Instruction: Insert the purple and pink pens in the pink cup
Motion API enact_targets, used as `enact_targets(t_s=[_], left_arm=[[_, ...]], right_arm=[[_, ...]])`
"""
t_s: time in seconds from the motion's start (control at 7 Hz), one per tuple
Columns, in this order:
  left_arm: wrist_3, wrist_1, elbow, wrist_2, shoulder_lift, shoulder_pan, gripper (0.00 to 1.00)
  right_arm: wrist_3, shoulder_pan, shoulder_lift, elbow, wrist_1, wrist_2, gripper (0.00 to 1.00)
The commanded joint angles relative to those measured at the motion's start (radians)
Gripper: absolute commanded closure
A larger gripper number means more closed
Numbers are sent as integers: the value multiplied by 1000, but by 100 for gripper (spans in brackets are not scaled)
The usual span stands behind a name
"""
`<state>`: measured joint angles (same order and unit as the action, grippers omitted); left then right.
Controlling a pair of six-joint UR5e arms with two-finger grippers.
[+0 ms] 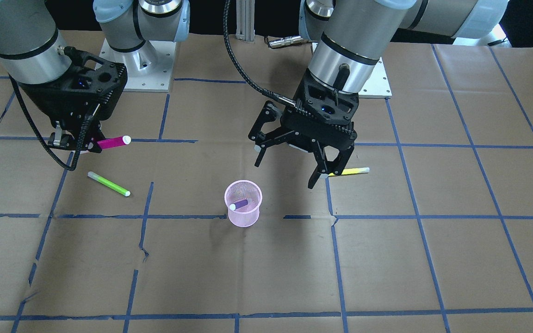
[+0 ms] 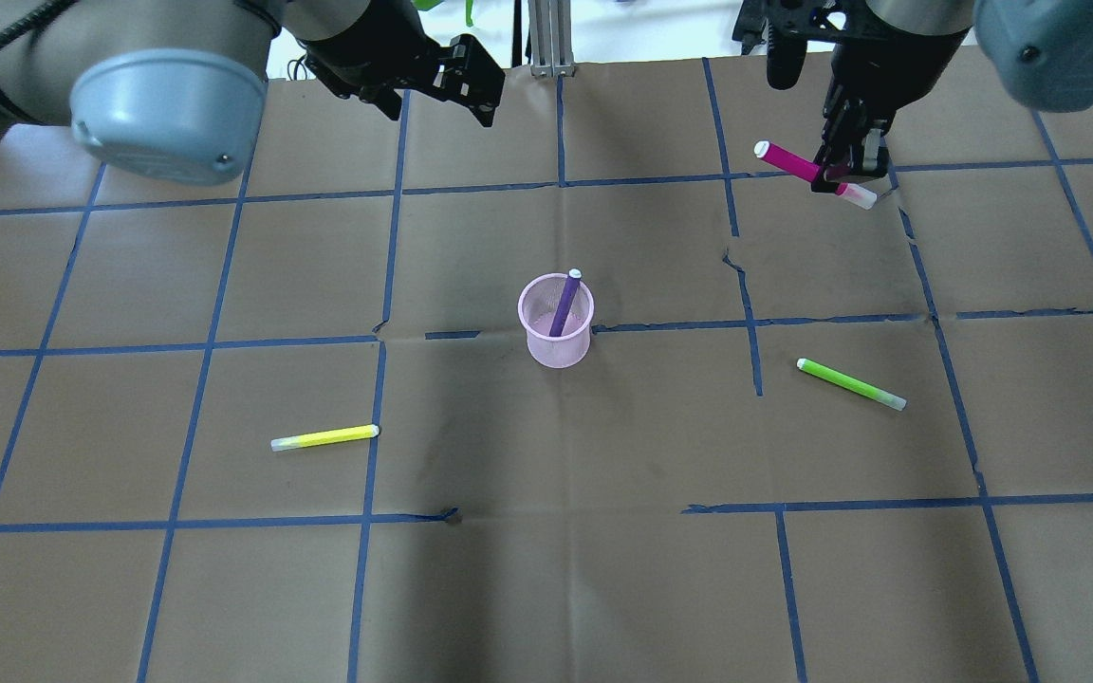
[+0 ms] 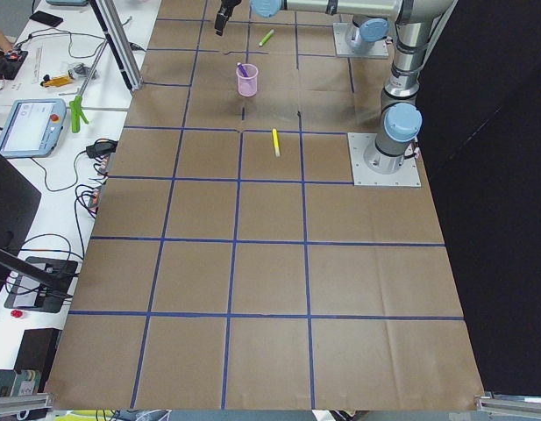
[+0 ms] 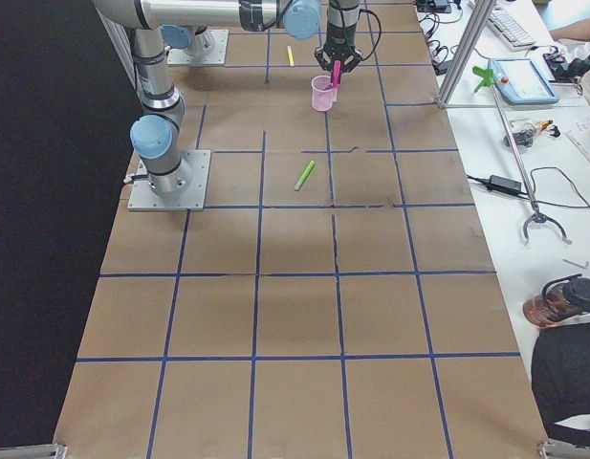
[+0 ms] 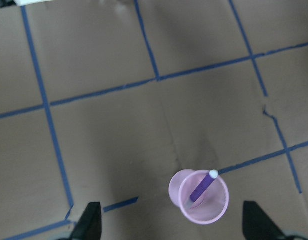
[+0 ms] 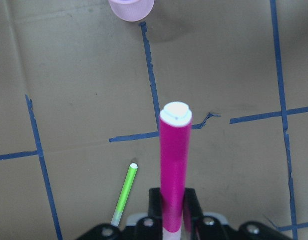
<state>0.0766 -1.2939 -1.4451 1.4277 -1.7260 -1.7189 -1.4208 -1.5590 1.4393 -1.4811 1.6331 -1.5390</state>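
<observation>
The pink cup stands upright near the table's middle. The purple pen leans inside it, white end up. My right gripper is shut on the pink pen, holding it roughly level above the table, well to the cup's side. In the right wrist view the pink pen points away from the gripper, with the cup at the top edge. My left gripper hangs open and empty, above and behind the cup.
A lime-green marker lies flat on the brown paper near the right arm. A yellow marker lies flat on the left arm's side. Blue tape lines grid the table. Both arm bases stand at the robot's edge.
</observation>
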Motion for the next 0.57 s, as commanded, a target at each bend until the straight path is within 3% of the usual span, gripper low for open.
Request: enact_targets(t_s=[0.0,0.14,0.43], left_arm=[[-1,-294,-3,68,75,85,2],[-11,-409,-1,68,123,126,2],[-70,-409,6,83,113,134,2]], right_arm=[[31,-7,-52,-34,100,60,100],[87,-15,-66,-80,178,109,100],[236,-76,-74,-164,345,218,100]])
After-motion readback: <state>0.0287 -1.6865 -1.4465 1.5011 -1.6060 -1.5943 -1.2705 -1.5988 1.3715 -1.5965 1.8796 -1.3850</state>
